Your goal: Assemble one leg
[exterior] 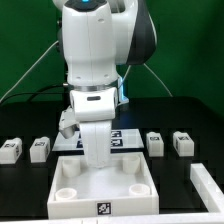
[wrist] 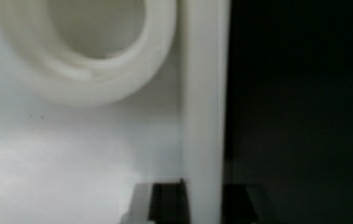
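Note:
Several legs, small white tagged blocks, lie in a row on the black table: two at the exterior view's left (exterior: 10, 150) (exterior: 40, 148) and two at its right (exterior: 155, 142) (exterior: 183, 143). None is held. My gripper (exterior: 95, 157) is lowered onto the far edge of the large white square panel (exterior: 100, 190). In the wrist view the two dark fingertips (wrist: 168, 205) stand on either side of the panel's raised rim (wrist: 205, 120), and my gripper (wrist: 207, 205) looks shut on it. A round corner socket (wrist: 84, 50) lies close beside the rim.
The marker board (exterior: 125, 134) lies behind the panel, partly hidden by the arm. A white bar (exterior: 208, 184) sits at the exterior view's lower right. Cables hang behind the arm in front of a green backdrop.

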You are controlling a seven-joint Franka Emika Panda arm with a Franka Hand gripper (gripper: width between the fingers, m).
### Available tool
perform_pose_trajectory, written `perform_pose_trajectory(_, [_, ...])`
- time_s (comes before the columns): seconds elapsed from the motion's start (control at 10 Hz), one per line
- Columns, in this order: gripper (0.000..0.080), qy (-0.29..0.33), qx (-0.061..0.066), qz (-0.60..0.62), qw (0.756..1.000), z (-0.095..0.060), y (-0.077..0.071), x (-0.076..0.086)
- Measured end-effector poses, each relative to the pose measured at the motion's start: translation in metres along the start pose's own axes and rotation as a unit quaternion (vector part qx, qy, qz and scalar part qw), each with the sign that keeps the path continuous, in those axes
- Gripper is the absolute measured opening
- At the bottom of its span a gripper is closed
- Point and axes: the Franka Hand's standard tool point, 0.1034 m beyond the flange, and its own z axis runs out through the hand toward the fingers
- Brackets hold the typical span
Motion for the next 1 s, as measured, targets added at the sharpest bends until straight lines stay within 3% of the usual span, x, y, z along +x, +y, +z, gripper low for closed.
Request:
perform_pose_trajectory(0.4, [0.0063, 0.000, -0.002, 0.001, 1.000, 0.000, 0.001, 0.002])
perform_pose_trajectory(0.6, [0.0063, 0.005, -0.010, 0.008, 1.000, -0.003, 0.016, 0.027])
perform_pose_trajectory(0.8, [0.0062, 0.010, -0.015, 0.000, 1.000, -0.008, 0.042, 0.057])
perform_pose_trajectory(1.0, [0.0063, 0.012, 0.018, 0.006, 1.000, -0.002, 0.043, 0.072])
